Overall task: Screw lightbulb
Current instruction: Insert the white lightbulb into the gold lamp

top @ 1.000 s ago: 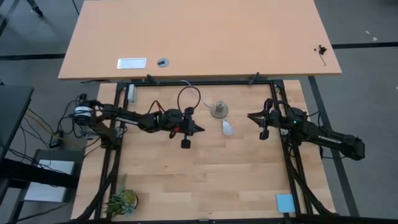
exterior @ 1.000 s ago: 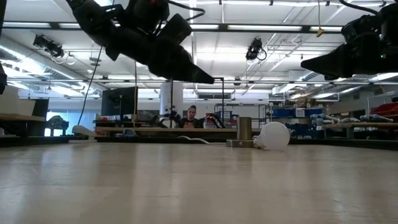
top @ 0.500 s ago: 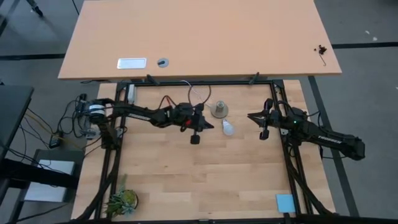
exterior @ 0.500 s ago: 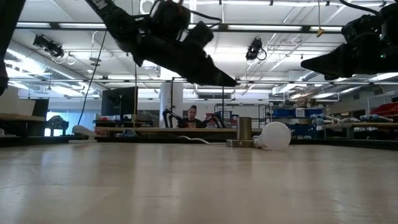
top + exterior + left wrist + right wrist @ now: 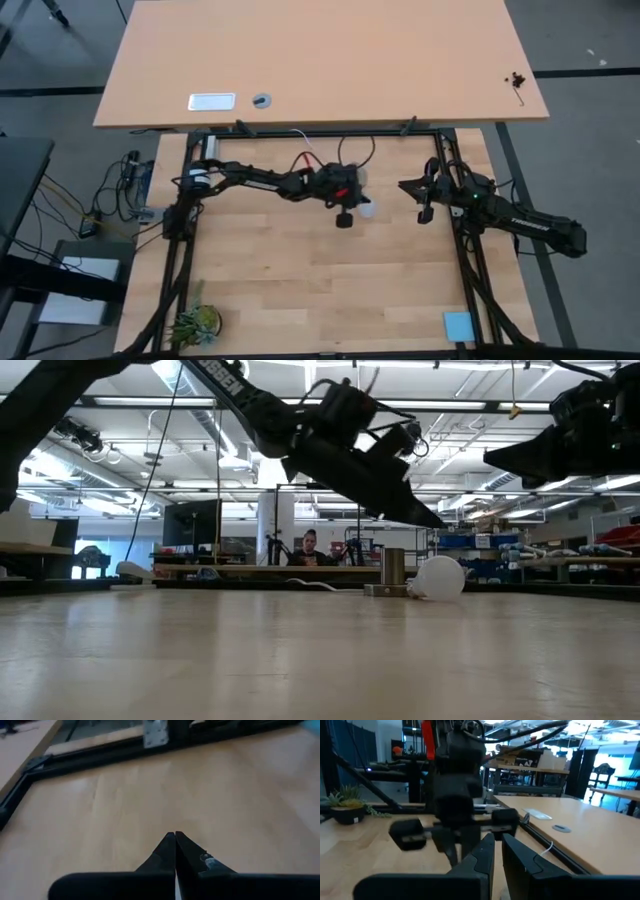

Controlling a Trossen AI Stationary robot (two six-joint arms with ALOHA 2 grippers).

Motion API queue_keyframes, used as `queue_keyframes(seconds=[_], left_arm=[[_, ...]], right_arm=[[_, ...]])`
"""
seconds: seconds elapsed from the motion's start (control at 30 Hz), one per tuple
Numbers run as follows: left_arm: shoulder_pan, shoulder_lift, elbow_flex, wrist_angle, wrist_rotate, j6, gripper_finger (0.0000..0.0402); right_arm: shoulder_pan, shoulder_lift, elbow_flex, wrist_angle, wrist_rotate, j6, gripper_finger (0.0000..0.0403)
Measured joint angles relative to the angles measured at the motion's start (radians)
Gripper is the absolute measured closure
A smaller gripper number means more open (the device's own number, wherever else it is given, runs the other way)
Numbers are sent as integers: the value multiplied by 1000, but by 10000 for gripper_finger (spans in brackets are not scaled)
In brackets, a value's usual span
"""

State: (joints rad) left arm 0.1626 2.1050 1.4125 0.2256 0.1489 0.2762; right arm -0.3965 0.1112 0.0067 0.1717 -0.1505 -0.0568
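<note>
- The lightbulb (image 5: 440, 578) lies on its side on the bench (image 5: 330, 290), touching or just beside the grey socket (image 5: 392, 570), which stands upright. It is not in the socket, so the screwing has not begun.
- Nothing holds the lightbulb. By my reading, every real step is left: pick it up, turn its narrow end to the socket, seat it and twist.
- The left gripper (image 5: 435, 520) hangs above and just beside the lightbulb, not touching it, with its fingers pressed together and holding nothing. It would have to open before any grasp.
- The right gripper (image 5: 403, 186) waits well apart at the right of the bench, raised, fingers nearly together with a thin gap and nothing between them.
- From above, the left arm covers the socket almost wholly and most of the lightbulb's globe shows past the wrist. The low view alone shows both standing free on the bench and the air under the left gripper.
- The left wrist view shows the two fingertips (image 5: 169, 845) meeting over bare wood. Neither lightbulb nor socket appears there.
- The right wrist view looks across at the left arm; the lightbulb cannot be made out in it.
- The low view also takes in a person (image 5: 309, 546) far off in the room behind.
</note>
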Motion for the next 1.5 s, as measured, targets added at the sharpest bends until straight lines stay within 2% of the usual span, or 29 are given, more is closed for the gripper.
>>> queue_keyframes(seconds=[0.2, 0.5, 0.87, 1.1, 1.27, 1.5], left_arm=[[20, 38, 51, -78, -54, 1, 401], [28, 37, 51, -121, -61, 40, 401], [18, 37, 51, -185, 24, 94, 401], [-19, 37, 51, -230, 32, 142, 401], [-45, 37, 65, -140, -46, 131, 401], [-1, 38, 79, -74, -58, -3, 401]], right_arm=[[0, 0, 0, 0, 0, 50, 358], [0, 0, 0, 35, 0, 64, 358], [0, 0, 0, 37, 0, 64, 358], [0, 0, 0, 37, 0, 64, 358], [0, 0, 0, 37, 0, 64, 358], [0, 0, 0, 37, 0, 64, 358]])
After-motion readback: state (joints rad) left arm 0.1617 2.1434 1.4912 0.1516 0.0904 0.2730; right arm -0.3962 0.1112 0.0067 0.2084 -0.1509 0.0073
